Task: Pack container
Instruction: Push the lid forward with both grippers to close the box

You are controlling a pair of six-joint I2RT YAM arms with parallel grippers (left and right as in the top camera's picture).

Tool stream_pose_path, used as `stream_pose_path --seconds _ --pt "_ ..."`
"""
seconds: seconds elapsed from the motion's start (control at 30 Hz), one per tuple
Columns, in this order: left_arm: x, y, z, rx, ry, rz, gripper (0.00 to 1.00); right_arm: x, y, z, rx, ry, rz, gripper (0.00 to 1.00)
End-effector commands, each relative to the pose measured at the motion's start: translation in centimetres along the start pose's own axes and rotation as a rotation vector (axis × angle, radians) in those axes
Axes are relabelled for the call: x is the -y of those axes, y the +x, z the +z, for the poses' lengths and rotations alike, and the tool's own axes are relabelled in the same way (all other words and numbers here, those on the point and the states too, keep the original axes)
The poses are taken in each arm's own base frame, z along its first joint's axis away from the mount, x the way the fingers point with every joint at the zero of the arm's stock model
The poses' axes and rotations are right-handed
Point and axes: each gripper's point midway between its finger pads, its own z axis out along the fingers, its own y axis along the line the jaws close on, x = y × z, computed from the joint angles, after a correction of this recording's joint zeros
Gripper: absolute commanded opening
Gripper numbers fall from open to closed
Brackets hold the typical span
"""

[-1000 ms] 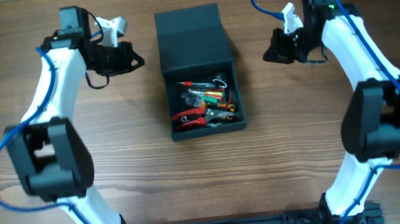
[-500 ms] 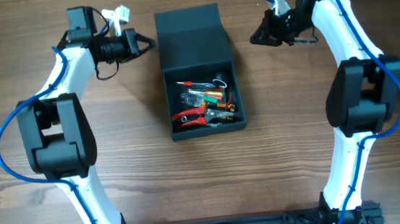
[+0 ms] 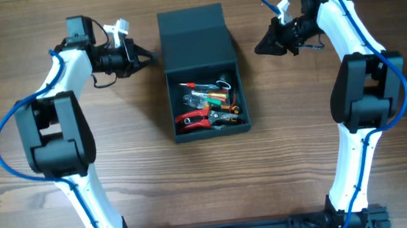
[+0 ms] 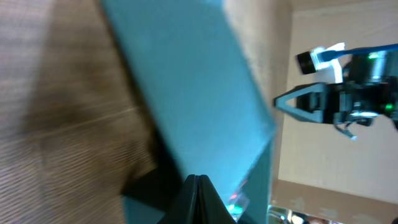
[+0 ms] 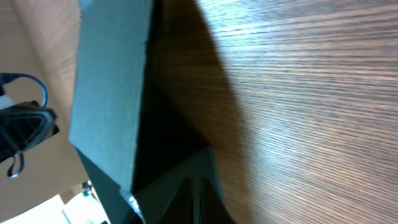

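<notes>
I am holding my left gripper clenched on nothing, its fingers pressed to a single point. It is sitting just beside the nine o'clock edge of the lid and aiming toward three o'clock. The container is sitting at the middle of the surface, its lid flap lying open at the twelve o'clock end. Inside, hand tools are lying in a jumble; red-handled pliers are showing, the rest being too small to name. At the container's two o'clock I am holding my right gripper, likewise clenched and empty, aiming toward nine o'clock, near the lid but apart from it. I am judging that the loading is finished and the closing is in hand. The next move is calling for both grippers to be catching the flap from its two sides and tipping it evenly toward six o'clock, without skewing the box.
</notes>
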Motion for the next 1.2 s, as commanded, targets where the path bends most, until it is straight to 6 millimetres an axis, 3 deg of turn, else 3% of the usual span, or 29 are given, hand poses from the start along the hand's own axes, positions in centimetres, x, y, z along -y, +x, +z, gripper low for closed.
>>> stream_pose_path --seconds 0.0,0.3,0.43,0.6,0.83,1.17 --pt "-2.8 1.1 1.7 -0.049 -0.003 -0.026 0.04 0.3 -0.4 0.1 0.005 0.025 -0.048 0.04" --pt "-4.4 1.1 2.4 -0.052 -0.052 -0.022 0.04 0.1 -0.8 0.6 0.016 0.026 -0.067 0.04" --pt "-4.8 1.7 3.4 -0.074 -0.052 -0.028 0.04 0.6 -0.8 2.0 -0.002 0.025 -0.045 0.05" --pt "-4.0 1.2 4.7 -0.065 -0.039 -0.005 0.04 1.0 -0.2 4.1 -0.045 0.021 -0.038 0.05" --pt "-2.6 0.3 6.0 -0.04 -0.014 0.024 0.04 -1.2 0.3 5.1 -0.069 -0.069 -0.089 0.05" --pt "-1.9 0.1 6.1 -0.04 0.011 0.027 0.04 -4.7 1.0 5.2 -0.09 -0.248 -0.198 0.04"
